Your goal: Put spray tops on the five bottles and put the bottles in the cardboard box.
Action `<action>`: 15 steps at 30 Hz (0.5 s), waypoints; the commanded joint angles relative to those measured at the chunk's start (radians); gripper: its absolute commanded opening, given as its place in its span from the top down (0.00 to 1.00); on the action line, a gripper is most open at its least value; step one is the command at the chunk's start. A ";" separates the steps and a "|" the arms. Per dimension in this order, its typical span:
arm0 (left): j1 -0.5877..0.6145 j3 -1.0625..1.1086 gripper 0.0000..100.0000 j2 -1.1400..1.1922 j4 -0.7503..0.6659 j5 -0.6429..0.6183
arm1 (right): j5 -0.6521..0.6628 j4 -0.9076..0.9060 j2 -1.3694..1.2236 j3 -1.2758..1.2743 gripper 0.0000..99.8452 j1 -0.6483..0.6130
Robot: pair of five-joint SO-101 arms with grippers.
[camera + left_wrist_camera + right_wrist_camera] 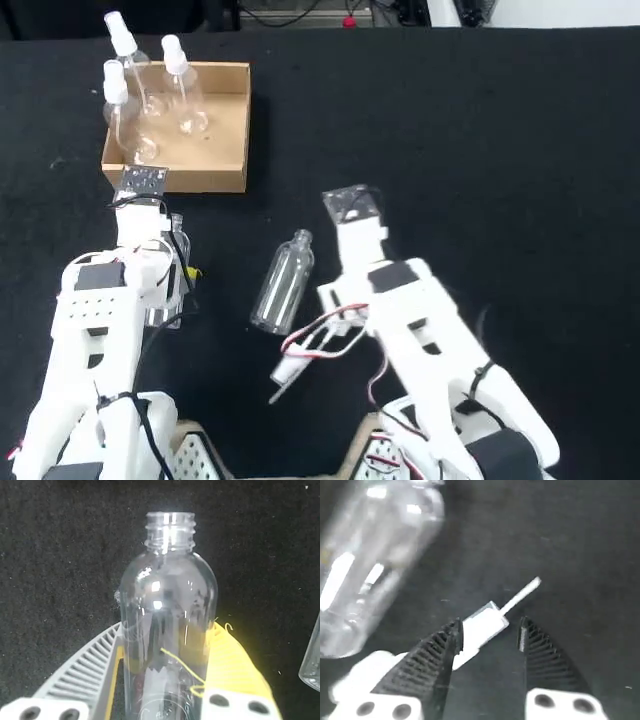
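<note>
My left gripper (pixel 167 627) is shut on a clear bottle without a top (pixel 167 610), its threaded neck pointing away from the wrist. In the high view this bottle (pixel 177 240) sits at the left arm, just in front of the cardboard box (pixel 225 125). A second topless bottle (pixel 283 280) lies on its side in the middle of the table. My right gripper (pixel 490 625) is open, its fingers on either side of a white spray top (pixel 480 627) with a thin tube, lying on the table (pixel 288 370). The lying bottle (pixel 370 555) is beside it.
Three bottles with spray tops (pixel 150 90) stand in the box at the back left. The right arm (pixel 400 300) arches over the table's front middle. Black cloth covers the table, with open room on the right side and behind the lying bottle.
</note>
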State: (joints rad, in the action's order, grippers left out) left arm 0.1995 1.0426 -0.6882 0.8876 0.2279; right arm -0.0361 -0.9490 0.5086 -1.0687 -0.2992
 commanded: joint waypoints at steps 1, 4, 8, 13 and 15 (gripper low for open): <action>0.012 -0.005 0.81 -0.028 -0.017 -0.011 | 0.046 -0.020 0.010 0.076 0.82 0.112; 0.013 -0.005 0.81 -0.028 -0.017 -0.011 | 0.055 -0.107 0.010 0.153 0.81 0.132; 0.012 -0.005 0.81 -0.028 -0.017 -0.011 | 0.132 -0.255 0.010 0.228 0.81 0.101; 0.012 -0.007 0.81 -0.028 -0.018 -0.011 | 0.066 -0.275 0.010 0.197 0.81 0.021; 0.015 -0.008 0.81 -0.028 -0.018 -0.011 | 0.055 -0.227 0.010 0.134 0.81 -0.044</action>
State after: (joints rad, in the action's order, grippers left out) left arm 0.1995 1.0426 -0.6882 0.8830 0.2279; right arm 0.0376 -1.2144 0.5086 -0.9030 -0.2593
